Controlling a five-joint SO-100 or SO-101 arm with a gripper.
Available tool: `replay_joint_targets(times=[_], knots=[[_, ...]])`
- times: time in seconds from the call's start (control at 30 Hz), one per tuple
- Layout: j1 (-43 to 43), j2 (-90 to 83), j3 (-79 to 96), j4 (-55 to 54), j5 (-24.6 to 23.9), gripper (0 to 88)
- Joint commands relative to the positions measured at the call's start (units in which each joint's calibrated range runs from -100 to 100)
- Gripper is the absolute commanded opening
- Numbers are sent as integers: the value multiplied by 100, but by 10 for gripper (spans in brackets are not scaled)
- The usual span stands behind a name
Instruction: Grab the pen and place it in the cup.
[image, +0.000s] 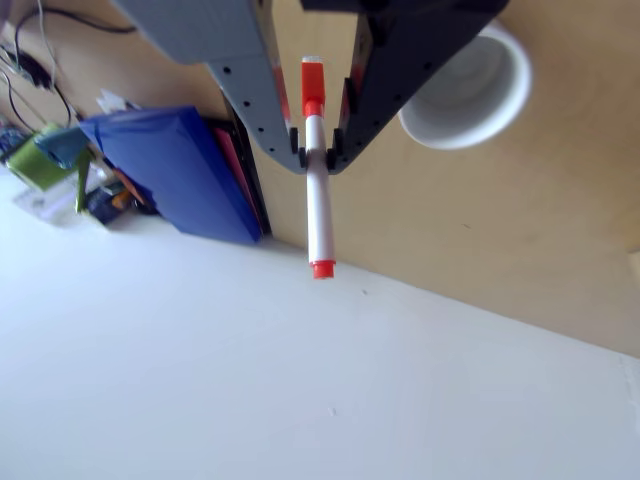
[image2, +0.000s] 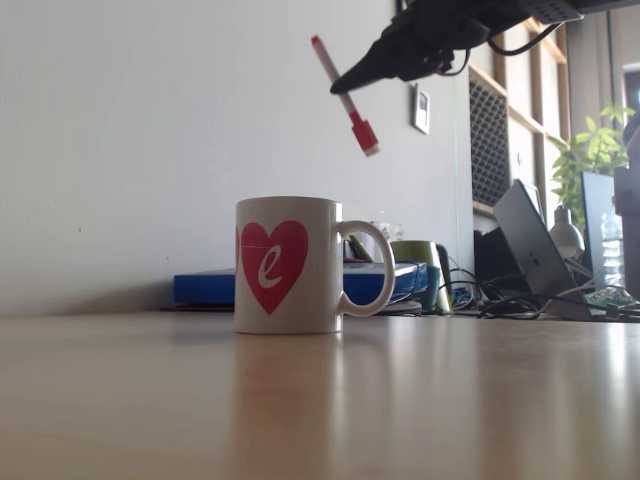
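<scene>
The pen (image: 318, 205) is a slim white marker with an orange-red cap near the fingers and a small orange-red end plug pointing away. My gripper (image: 318, 157) is shut on its barrel, one grey finger (image: 255, 95) and one black finger (image: 385, 80) on either side. In the fixed view the pen (image2: 343, 95) hangs tilted high in the air, held by the gripper (image2: 345, 86), above and a little right of the cup (image2: 290, 265). The cup is a white mug with a red heart, standing upright on the wooden table. From the other view the cup's (image: 475, 95) open mouth shows beside the black finger.
A blue folder (image: 175, 170) (image2: 210, 287) lies by the wall behind the cup. A green mug (image2: 420, 265), a laptop (image2: 530, 250), cables and a plant (image2: 590, 160) crowd the right side in the fixed view. The white wall (image: 250, 380) stands close behind the table edge.
</scene>
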Motion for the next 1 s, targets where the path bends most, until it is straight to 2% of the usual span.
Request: replay_joint_targets(times=[0.0, 0.23, 0.5, 0.97], knots=[[-140, -482, 330, -511, -19, 12], [-532, -955, 1417, -1440, -14, 12], [-1091, -1046, 1924, -2146, -14, 12], [-1591, -955, 2793, -3307, -14, 12]])
